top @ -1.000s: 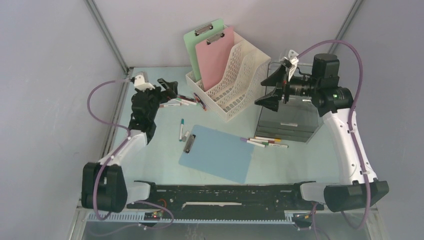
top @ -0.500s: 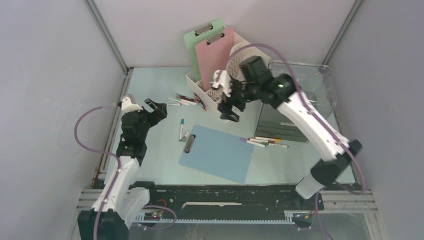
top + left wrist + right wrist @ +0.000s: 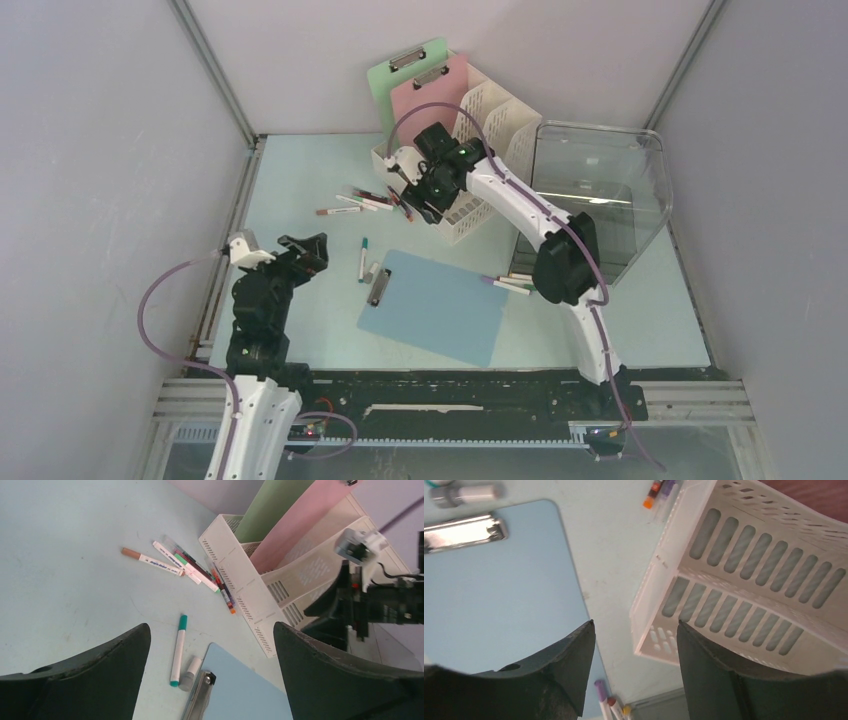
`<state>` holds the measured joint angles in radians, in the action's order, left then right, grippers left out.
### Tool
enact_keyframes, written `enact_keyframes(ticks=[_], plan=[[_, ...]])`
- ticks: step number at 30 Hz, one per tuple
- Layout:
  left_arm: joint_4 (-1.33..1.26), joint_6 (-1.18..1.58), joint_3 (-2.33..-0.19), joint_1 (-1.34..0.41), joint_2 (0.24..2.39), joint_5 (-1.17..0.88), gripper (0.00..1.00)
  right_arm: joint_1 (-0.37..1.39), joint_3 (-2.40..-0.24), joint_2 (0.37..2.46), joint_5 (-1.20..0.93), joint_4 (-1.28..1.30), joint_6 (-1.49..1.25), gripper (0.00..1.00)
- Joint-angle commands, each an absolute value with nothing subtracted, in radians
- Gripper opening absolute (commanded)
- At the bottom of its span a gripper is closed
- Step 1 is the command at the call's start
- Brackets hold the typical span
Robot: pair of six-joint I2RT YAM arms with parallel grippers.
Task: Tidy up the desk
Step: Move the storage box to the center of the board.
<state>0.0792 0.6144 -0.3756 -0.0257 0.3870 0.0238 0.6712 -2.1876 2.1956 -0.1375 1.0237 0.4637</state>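
The desk (image 3: 300,180) is a pale mint-blue top strewn with stationery. A blue clipboard (image 3: 440,308) lies flat in the middle, with a teal-capped marker (image 3: 362,258) and a small grey-capped tube (image 3: 372,271) beside its clip. Loose markers (image 3: 365,201) lie left of the white file organizer (image 3: 462,218); more markers (image 3: 520,283) lie right of the clipboard. My left gripper (image 3: 310,250) hangs open above bare desk, left of the teal marker (image 3: 178,647). My right gripper (image 3: 420,200) hovers open over the organizer's front corner (image 3: 744,580), nothing between its fingers.
A green clipboard (image 3: 395,85) and a pink clipboard (image 3: 435,95) stand upright in the organizer's back slots. A clear-topped grey drawer box (image 3: 600,190) stands at the right. Grey walls close in the desk on three sides.
My right arm swung from above the drawer box leftward to the organizer's front, and its jaws narrowed somewhat. My left arm drew back from the marker pile toward the near left.
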Motion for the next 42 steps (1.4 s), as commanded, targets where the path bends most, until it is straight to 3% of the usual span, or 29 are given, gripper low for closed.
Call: enact_keyframes(ticks=[1, 8, 15, 20, 25, 42], plan=[[0.109, 0.637, -0.359, -0.021, 0.353, 0.035, 1.0, 0.64, -2.301, 2.271, -0.099, 1.018, 0.41, 0.67], [0.11, 0.637, -0.362, -0.021, 0.368, 0.026, 0.99, 0.619, -2.277, 2.334, -0.153, 1.018, 0.365, 0.57], [0.109, 0.638, -0.36, -0.021, 0.371, 0.023, 0.99, 0.592, -2.139, 2.282, -0.166, 0.968, 0.339, 0.35], [0.105, 0.64, -0.359, -0.021, 0.373, 0.016, 0.99, 0.564, -2.02, 2.211, -0.144, 0.917, 0.328, 0.14], [0.103, 0.641, -0.358, -0.021, 0.371, 0.011, 0.99, 0.545, -1.908, 2.133, -0.097, 0.869, 0.322, 0.03], [0.09, 0.649, -0.349, -0.021, 0.353, 0.008, 0.99, 0.397, -1.634, 1.952, -0.05, 0.835, 0.368, 0.0]])
